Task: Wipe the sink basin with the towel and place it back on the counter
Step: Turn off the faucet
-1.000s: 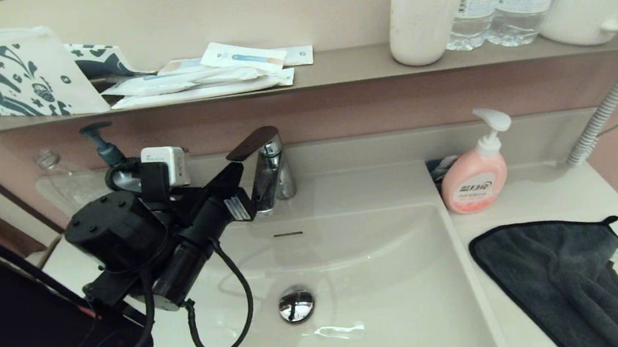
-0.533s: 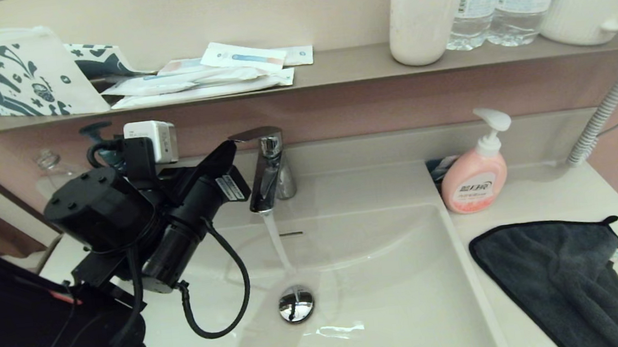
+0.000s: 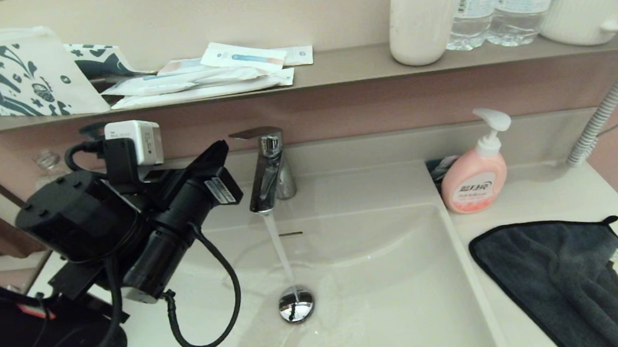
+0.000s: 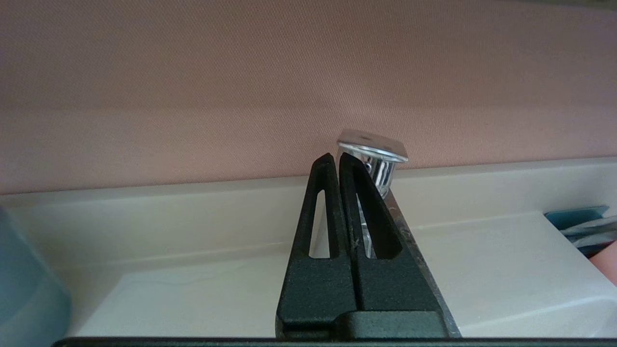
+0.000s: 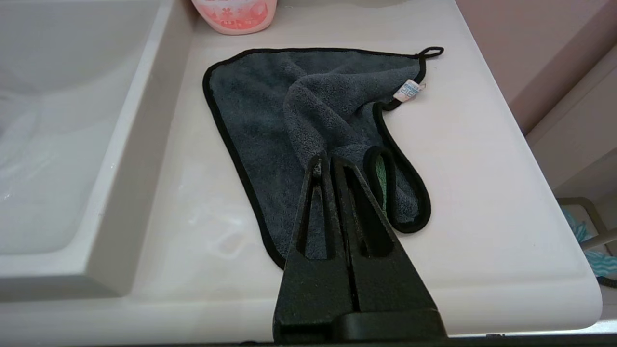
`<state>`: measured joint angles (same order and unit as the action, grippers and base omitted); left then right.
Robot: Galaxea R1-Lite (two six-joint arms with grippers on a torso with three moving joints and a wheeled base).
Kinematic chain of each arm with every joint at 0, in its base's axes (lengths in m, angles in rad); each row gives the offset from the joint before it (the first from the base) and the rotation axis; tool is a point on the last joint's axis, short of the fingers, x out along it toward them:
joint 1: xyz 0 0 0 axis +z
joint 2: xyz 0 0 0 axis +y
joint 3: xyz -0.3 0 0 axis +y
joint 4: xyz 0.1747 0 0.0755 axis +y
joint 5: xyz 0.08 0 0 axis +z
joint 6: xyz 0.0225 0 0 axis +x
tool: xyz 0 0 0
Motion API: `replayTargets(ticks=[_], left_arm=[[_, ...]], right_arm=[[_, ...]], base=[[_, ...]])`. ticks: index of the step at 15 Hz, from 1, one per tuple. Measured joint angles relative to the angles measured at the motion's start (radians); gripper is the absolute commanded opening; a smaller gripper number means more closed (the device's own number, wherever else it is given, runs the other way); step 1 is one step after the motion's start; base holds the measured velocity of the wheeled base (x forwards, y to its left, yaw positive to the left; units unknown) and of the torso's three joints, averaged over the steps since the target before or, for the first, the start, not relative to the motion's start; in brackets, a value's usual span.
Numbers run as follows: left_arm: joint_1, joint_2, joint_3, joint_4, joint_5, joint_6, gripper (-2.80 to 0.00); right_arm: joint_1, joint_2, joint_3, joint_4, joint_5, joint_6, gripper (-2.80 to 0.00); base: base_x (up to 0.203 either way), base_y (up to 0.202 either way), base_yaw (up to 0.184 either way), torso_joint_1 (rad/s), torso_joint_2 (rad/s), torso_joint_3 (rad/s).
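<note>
The cream-white sink basin (image 3: pixel 387 279) has water running from the chrome faucet (image 3: pixel 266 172) down to its round drain plug (image 3: pixel 296 304). My left gripper (image 3: pixel 221 147) (image 4: pixel 333 156) is shut and empty, just left of the faucet's lever (image 3: pixel 254 133) (image 4: pixel 372 144) and apart from it. The dark grey towel (image 3: pixel 557 274) (image 5: pixel 270 111) lies rumpled on the right wing of the counter (image 3: pixel 560 194). In the right wrist view my right gripper (image 5: pixel 330 159) is shut and empty, over the towel's near part. It is out of the head view.
A pink soap pump bottle (image 3: pixel 476 174) stands on the counter behind the towel. A dark pump bottle (image 3: pixel 95 131) sits behind my left arm. The wall shelf (image 3: pixel 333 66) above holds packets, cups and water bottles. A coiled hose (image 3: pixel 601 117) hangs at the right.
The faucet lever went from tilted down to level and water began to run. My left gripper then drew back to the left, away from the lever. The towel has not moved.
</note>
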<state>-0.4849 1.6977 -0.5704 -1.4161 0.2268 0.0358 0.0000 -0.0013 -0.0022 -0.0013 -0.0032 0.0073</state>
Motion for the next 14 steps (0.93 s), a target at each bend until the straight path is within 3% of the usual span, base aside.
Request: replayTargets(ticks=[8, 14], left_arm=[[-0.025, -0.034, -0.098, 0.120, 0.015, 0.001, -2.80], [-0.044, 0.015, -0.153, 0.138, 0.015, 0.033, -2.80]], right_arm=[[0.000, 0.000, 0.000, 0.000, 0.000, 0.000, -2.80], [0.000, 0.000, 0.000, 0.000, 0.000, 0.000, -2.80]], base=[[0.000, 0.000, 0.000, 0.000, 0.00, 0.000], [0.000, 0.000, 0.000, 0.000, 0.00, 0.000]])
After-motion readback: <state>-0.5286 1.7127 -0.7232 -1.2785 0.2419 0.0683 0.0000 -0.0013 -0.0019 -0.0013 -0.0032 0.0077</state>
